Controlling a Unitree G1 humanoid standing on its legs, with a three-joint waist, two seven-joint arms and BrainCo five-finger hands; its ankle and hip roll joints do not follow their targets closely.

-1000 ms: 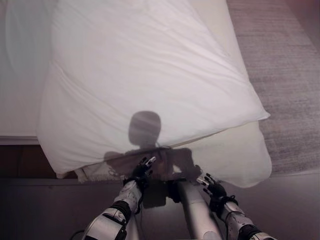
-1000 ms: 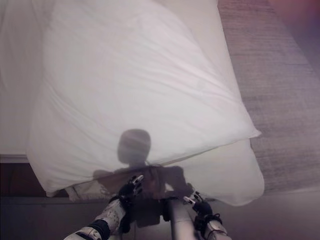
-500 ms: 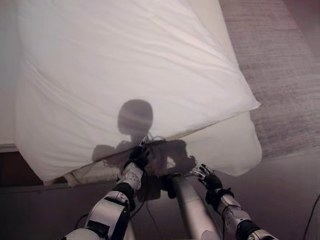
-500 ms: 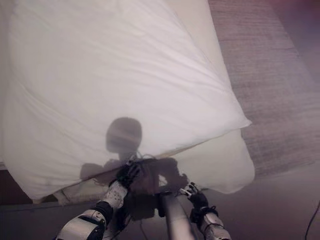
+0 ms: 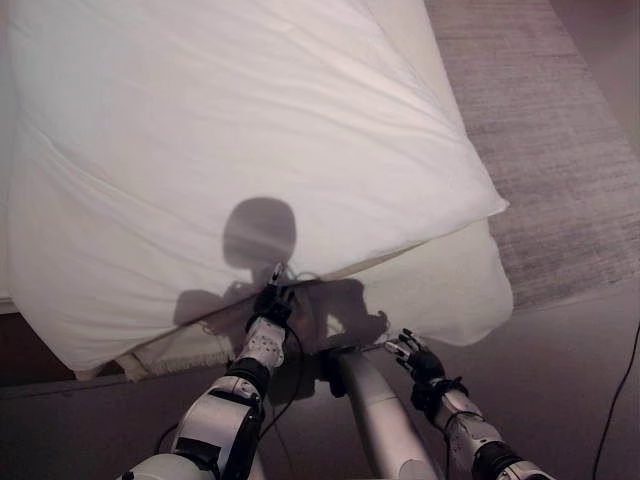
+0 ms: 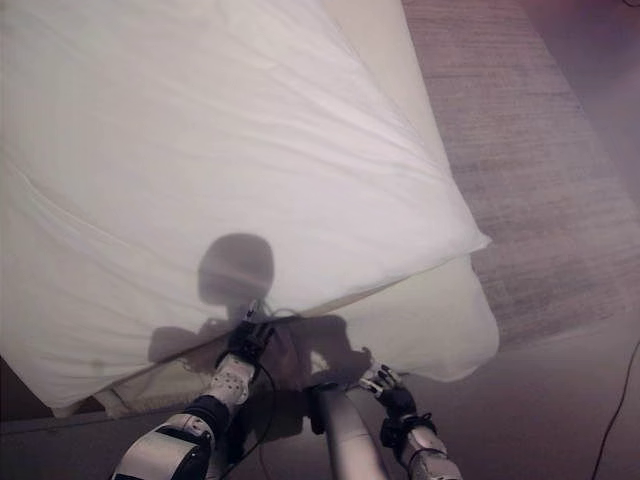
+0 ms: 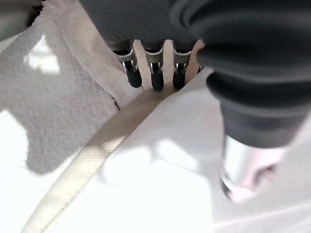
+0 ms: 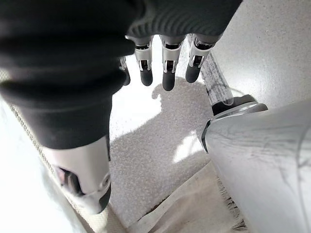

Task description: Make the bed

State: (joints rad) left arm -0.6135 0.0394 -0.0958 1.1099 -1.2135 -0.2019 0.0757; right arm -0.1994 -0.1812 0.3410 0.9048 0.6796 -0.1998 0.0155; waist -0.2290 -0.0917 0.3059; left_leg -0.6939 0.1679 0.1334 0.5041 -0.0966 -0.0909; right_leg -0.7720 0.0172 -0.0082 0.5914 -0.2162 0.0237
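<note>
A large white duvet [image 5: 250, 130] lies rumpled over the bed, with its near right corner stopping short of the cream mattress corner [image 5: 450, 290]. My left hand [image 5: 270, 305] reaches to the duvet's near edge, in the shadow there. In the left wrist view its fingers [image 7: 156, 77] are straight, with their dark tips against cream cloth beside a beige piped seam [image 7: 92, 150]. The thumb rests apart on white cloth [image 7: 160, 184]. My right hand [image 5: 415, 358] hangs open below the mattress corner, off the bed. Its fingers [image 8: 167, 73] are relaxed over a white textured cloth [image 8: 155, 145].
A fringed cream cloth [image 5: 185, 350] sticks out under the duvet's near edge. A grey woven rug [image 5: 560, 150] runs along the bed's right side. Dark floor [image 5: 570, 380] lies in front of the bed.
The camera has swung, shifting the bed left in view. My left hand has stretched forward to the duvet's near edge. The right hand has stayed low by the mattress corner.
</note>
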